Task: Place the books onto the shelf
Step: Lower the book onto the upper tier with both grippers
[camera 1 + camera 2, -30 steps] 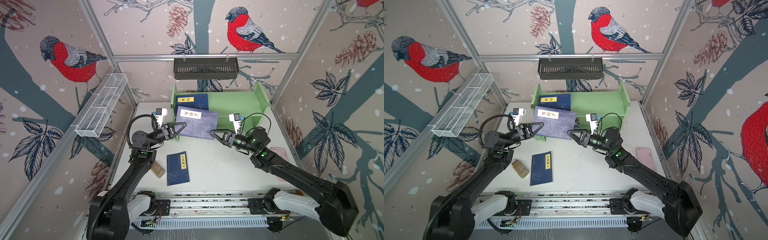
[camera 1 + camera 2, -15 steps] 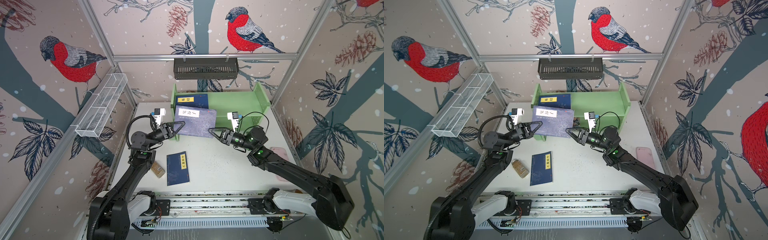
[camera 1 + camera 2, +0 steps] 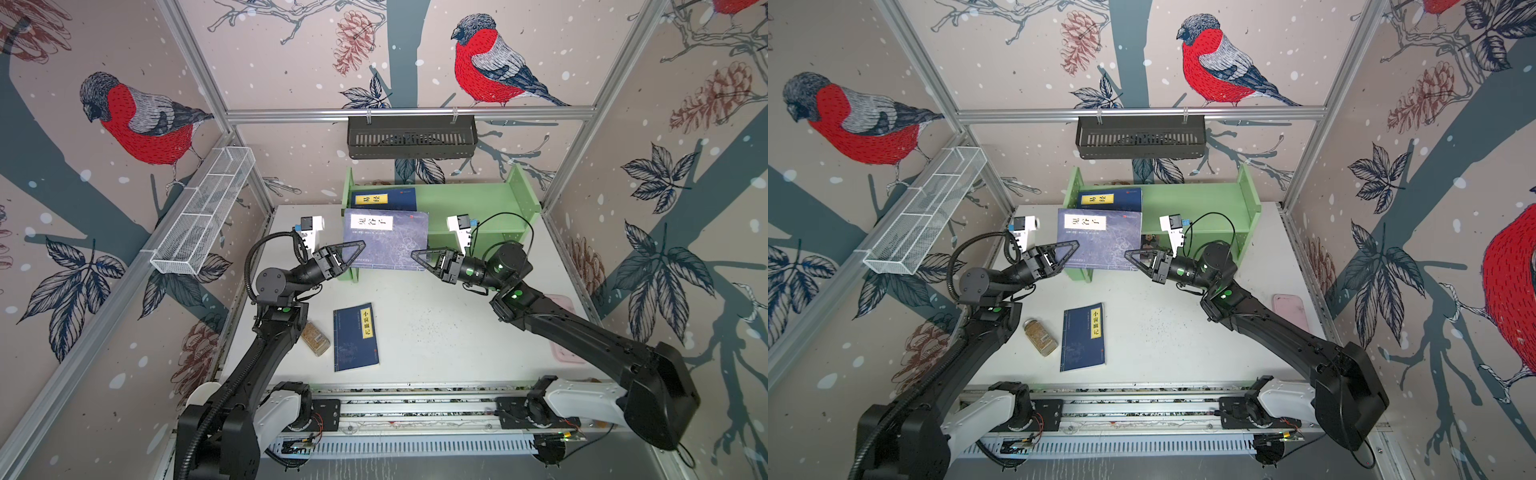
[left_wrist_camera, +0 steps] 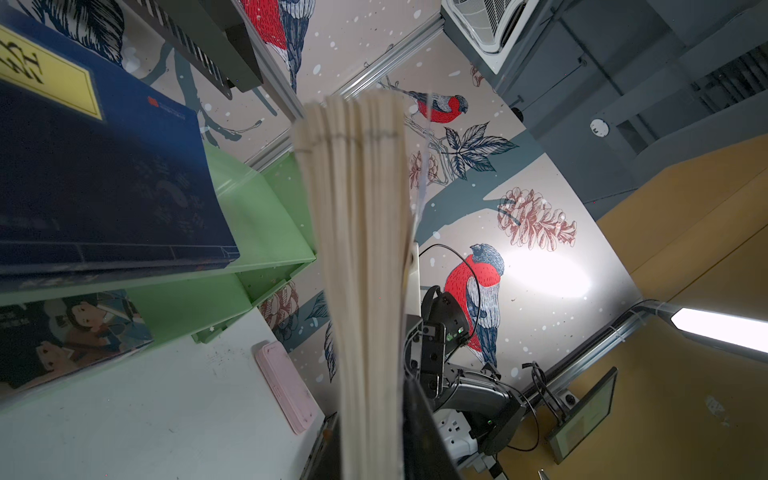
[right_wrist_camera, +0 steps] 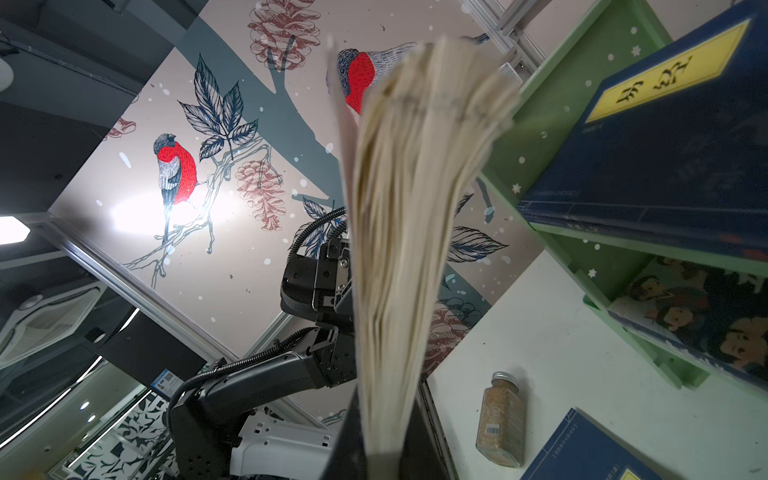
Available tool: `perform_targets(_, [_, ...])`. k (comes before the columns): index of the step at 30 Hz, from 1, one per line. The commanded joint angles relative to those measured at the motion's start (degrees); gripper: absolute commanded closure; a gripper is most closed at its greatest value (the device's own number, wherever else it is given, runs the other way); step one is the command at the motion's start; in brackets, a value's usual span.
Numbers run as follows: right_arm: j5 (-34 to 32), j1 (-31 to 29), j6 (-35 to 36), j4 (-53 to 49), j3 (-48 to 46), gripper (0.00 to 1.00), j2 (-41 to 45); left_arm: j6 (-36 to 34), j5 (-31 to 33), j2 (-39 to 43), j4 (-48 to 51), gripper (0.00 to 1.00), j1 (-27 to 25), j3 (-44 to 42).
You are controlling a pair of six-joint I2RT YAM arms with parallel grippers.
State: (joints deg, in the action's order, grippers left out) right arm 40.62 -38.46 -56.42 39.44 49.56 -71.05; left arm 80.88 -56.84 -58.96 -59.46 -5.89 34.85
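A grey-blue book (image 3: 386, 241) (image 3: 1100, 241) with a white label hangs level in front of the green shelf (image 3: 469, 199) (image 3: 1196, 199). My right gripper (image 3: 419, 257) (image 5: 386, 453) is shut on its near right corner and pinches the pages thin. My left gripper (image 3: 353, 253) (image 4: 370, 457) is open, its jaws loose around the near left corner. One navy book (image 3: 384, 199) lies on the top tier. The cartoon-cover book (image 4: 70, 332) (image 5: 698, 320) lies in the lower tier. Another navy book (image 3: 355, 336) (image 3: 1084, 336) lies flat on the table.
A spice jar (image 3: 316, 338) (image 3: 1040, 336) lies left of the table book. A pink phone (image 3: 1291, 309) rests by the right wall. The black slotted basket (image 3: 411, 137) hangs above the shelf, and a white wire basket (image 3: 203, 212) hangs on the left wall.
My right gripper moved in and shut on the book's right corner. The left jaws loosened around the left corner. The book shifted slightly toward the shelf.
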Motion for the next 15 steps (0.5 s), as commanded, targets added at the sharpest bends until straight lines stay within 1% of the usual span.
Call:
perform_targets(1, [1.96, 1.61, 3.12, -2.84, 2.73, 0.99, 0.46, -1.16, 0.09, 0.48, -3.39, 0.56, 1.19, 0.73])
perform_targets(2, [2.43, 2.38, 3.24, -3.87, 3.51, 1.0, 0.68, -1.24, 0.15, 0.56, -3.42, 0.51, 1.61, 0.89])
perform_targets(4, [3.0, 3.9, 3.75, -5.75, 4.71, 1.0, 1.11, -1.88, 0.32, 0.76, -3.13, 0.45, 2.4, 1.16])
perform_targets(5, [3.23, 4.74, 4.16, -6.68, 5.28, 1.0, 1.41, -2.53, 0.33, 0.79, -2.7, 0.43, 2.7, 1.29])
perform_targets(7, [3.15, 6.34, 5.04, -8.63, 6.1, 1.0, 1.9, -4.61, 0.41, 1.24, -0.41, 0.42, 3.39, 1.55])
perform_targets(10, [5.19, 9.07, 5.34, -10.47, 7.81, 1.0, 2.05, -10.32, 0.89, 1.87, 6.41, 0.42, 4.5, 2.51])
perform_targets(15, [6.75, 11.5, 10.76, -22.2, 15.21, 1.0, -0.43, -17.02, 0.81, 2.31, 14.19, 0.41, 5.19, 4.53])
